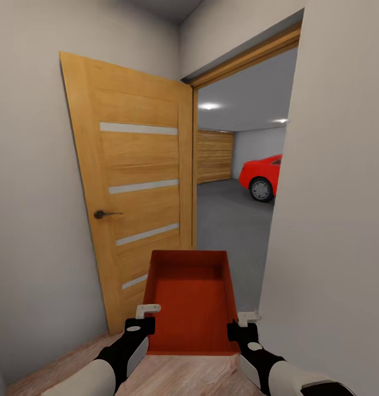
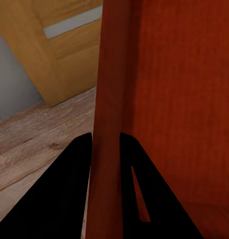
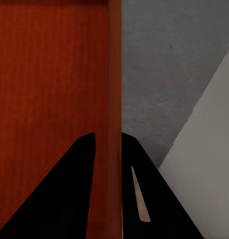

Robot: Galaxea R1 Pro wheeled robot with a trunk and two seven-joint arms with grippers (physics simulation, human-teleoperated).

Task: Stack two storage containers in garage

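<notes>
Container [image 1: 190,308] hangs level in front of you at the garage doorway, your left claw [image 2: 105,149] pinching its left wall and your right claw [image 3: 108,149] pinching its right wall. The gap between door [image 1: 134,181] and right wall [image 1: 332,220] looks tight; drift sideways and a corner could catch, twisting the container loose.

Red-orange storage container [image 1: 190,297] held before an amber wooden door [image 1: 137,187], with a grey garage beyond.

The container, at lower centre, has a finely ribbed red-orange base. The door, at centre left, is warm amber wood grain with four pale grey horizontal strips and a dark handle [image 1: 104,214]. The hallway walls [image 1: 29,220] are off-white and the plank floor [image 1: 172,377] at the bottom is light wood. At centre right, the garage floor [image 1: 228,220] is mottled dark grey, the car [image 1: 262,175] bright red, and the plank garage door [image 1: 214,156] honey-brown.
</notes>
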